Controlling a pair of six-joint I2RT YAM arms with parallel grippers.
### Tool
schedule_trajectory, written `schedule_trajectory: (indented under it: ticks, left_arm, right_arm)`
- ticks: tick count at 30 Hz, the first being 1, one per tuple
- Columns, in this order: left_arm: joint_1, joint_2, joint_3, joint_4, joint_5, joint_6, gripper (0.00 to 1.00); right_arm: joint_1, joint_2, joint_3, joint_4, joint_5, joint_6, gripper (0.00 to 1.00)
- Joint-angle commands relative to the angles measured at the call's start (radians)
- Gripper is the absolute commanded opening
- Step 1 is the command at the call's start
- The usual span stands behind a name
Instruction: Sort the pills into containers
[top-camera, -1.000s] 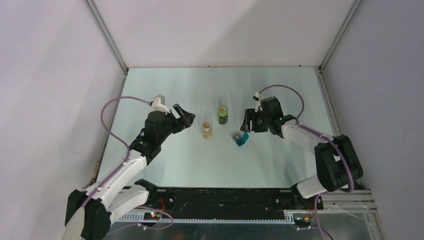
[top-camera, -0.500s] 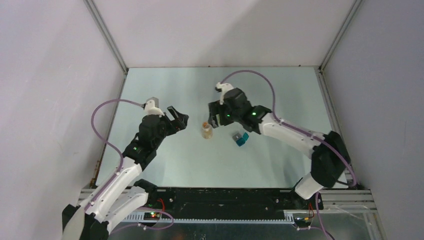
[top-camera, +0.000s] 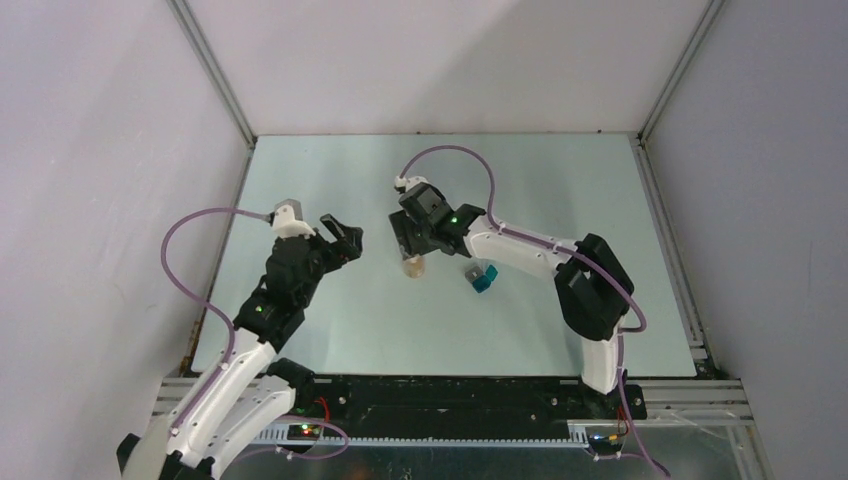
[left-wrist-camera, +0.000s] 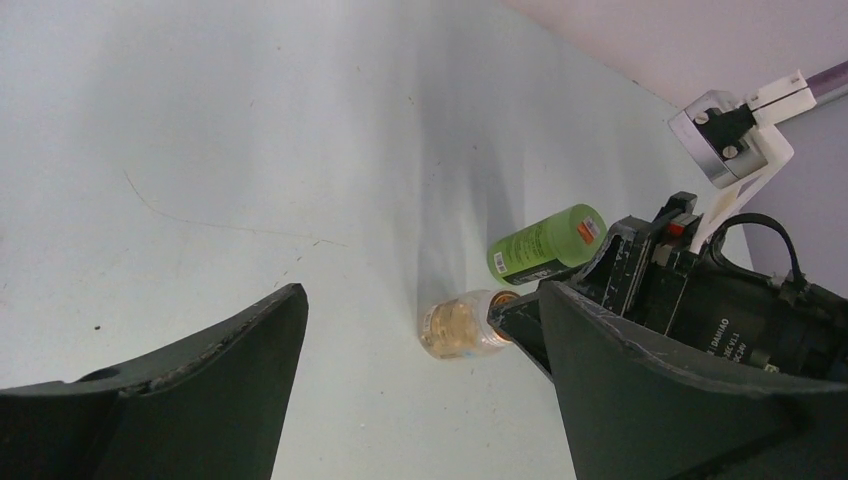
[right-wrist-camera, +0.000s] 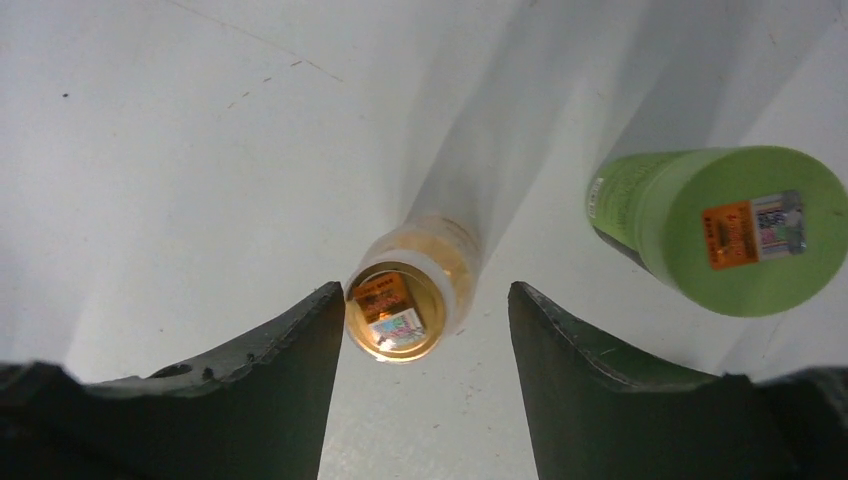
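The pale beige bottle (right-wrist-camera: 405, 300) stands upright, its orange cap bearing a small sticker, with possibly amber pills inside. Just beside it but apart, the lime-green bottle (right-wrist-camera: 720, 225) also stands upright, with an orange label on top.

Occluded, cropped and unresolved areas

Concealed under the right gripper (top-camera: 413, 247) in the top view: the green-topped bottle (left-wrist-camera: 545, 244), plus the cap end of the pale bottle (top-camera: 413, 266). Too small to identify, just right of centre there: a teal item (top-camera: 482, 278). Cropped at the lower left corner: the left arm's elbow (top-camera: 165, 440). Cropped at the bottom edge of both wrist views: the rear of the fingers (left-wrist-camera: 150, 400). Illegible in the right wrist view: the print on the cap labels (right-wrist-camera: 752, 230).
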Motion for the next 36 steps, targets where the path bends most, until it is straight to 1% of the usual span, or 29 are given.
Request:
schedule_trajectory:
  ticks: [1, 9, 11, 12, 13, 14, 16, 19, 20, 21, 22, 23, 24, 25, 26, 27, 28, 29, 30, 31, 32, 33, 36]
  left_arm:
    - [0.006, -0.004, -0.013, 0.012, -0.035, 0.031, 0.92]
    - [0.007, 0.010, -0.013, 0.024, -0.032, 0.050, 0.92]
    - [0.007, 0.013, -0.014, 0.027, -0.030, 0.053, 0.92]
    - [0.007, 0.015, -0.013, 0.029, -0.025, 0.055, 0.92]
    - [0.007, 0.018, -0.014, 0.034, -0.022, 0.059, 0.92]
    - [0.008, 0.019, -0.015, 0.038, -0.015, 0.061, 0.93]
    - [0.008, 0.023, -0.022, 0.059, 0.005, 0.073, 0.93]
    - [0.008, 0.024, -0.060, 0.153, 0.076, 0.125, 0.93]
    - [0.008, 0.022, -0.068, 0.165, 0.089, 0.143, 0.93]
    - [0.008, 0.019, -0.083, 0.220, 0.127, 0.156, 0.93]
    - [0.008, 0.016, -0.089, 0.246, 0.149, 0.186, 0.93]
    - [0.008, 0.015, -0.098, 0.289, 0.206, 0.206, 0.92]
    - [0.006, 0.015, -0.100, 0.330, 0.231, 0.249, 0.92]
    - [0.006, 0.017, -0.099, 0.349, 0.315, 0.271, 0.92]
    - [0.008, 0.025, -0.093, 0.379, 0.354, 0.316, 0.92]
    - [0.007, 0.031, -0.088, 0.394, 0.429, 0.334, 0.92]
    - [0.007, 0.047, -0.075, 0.416, 0.462, 0.366, 0.92]
    - [0.007, 0.056, -0.067, 0.427, 0.532, 0.381, 0.92]
    - [0.006, 0.083, -0.043, 0.435, 0.572, 0.410, 0.92]
    - [0.005, 0.098, -0.028, 0.435, 0.660, 0.426, 0.92]
    - [0.007, 0.138, 0.009, 0.426, 0.698, 0.448, 0.92]
    - [0.007, 0.159, 0.032, 0.418, 0.771, 0.458, 0.92]
    - [0.007, 0.266, 0.130, 0.396, 0.882, 0.492, 0.91]
  right_arm:
    - [0.028, 0.027, 0.060, -0.023, 0.005, -0.017, 0.65]
    - [0.035, 0.067, 0.095, -0.053, 0.021, -0.014, 0.57]
    - [0.035, 0.070, 0.108, -0.066, 0.027, -0.019, 0.52]
    - [0.036, 0.075, 0.112, -0.079, 0.034, -0.022, 0.47]
    - [0.035, 0.076, 0.121, -0.086, 0.037, -0.022, 0.44]
    - [0.035, 0.078, 0.127, -0.102, 0.045, -0.023, 0.38]
    - [0.031, 0.073, 0.144, -0.125, 0.050, -0.027, 0.34]
    - [0.012, 0.037, 0.165, -0.144, 0.021, -0.043, 0.31]
    - [0.004, 0.027, 0.170, -0.157, -0.013, -0.050, 0.31]
    - [-0.018, 0.005, 0.178, -0.168, -0.039, -0.054, 0.31]
    - [-0.032, -0.007, 0.180, -0.171, -0.106, -0.059, 0.31]
    - [-0.062, -0.034, 0.179, -0.173, -0.153, -0.059, 0.30]
    - [-0.082, -0.047, 0.178, -0.174, -0.255, -0.058, 0.30]
    - [-0.121, -0.073, 0.177, -0.178, -0.304, -0.057, 0.30]
    - [-0.159, -0.084, 0.176, -0.179, -0.402, -0.056, 0.29]
    - [-0.178, -0.109, 0.170, -0.181, -0.452, -0.058, 0.29]
    - [-0.211, -0.120, 0.168, -0.180, -0.539, -0.060, 0.29]
    - [-0.227, -0.144, 0.164, -0.181, -0.616, -0.068, 0.29]
    - [-0.257, -0.156, 0.163, -0.182, -0.656, -0.073, 0.29]
    - [-0.272, -0.176, 0.163, -0.182, -0.732, -0.084, 0.29]
    - [-0.296, -0.187, 0.162, -0.183, -0.771, -0.093, 0.29]
    - [-0.305, -0.208, 0.162, -0.183, -0.844, -0.109, 0.29]
    - [-0.339, -0.247, 0.174, -0.188, -0.945, -0.147, 0.30]
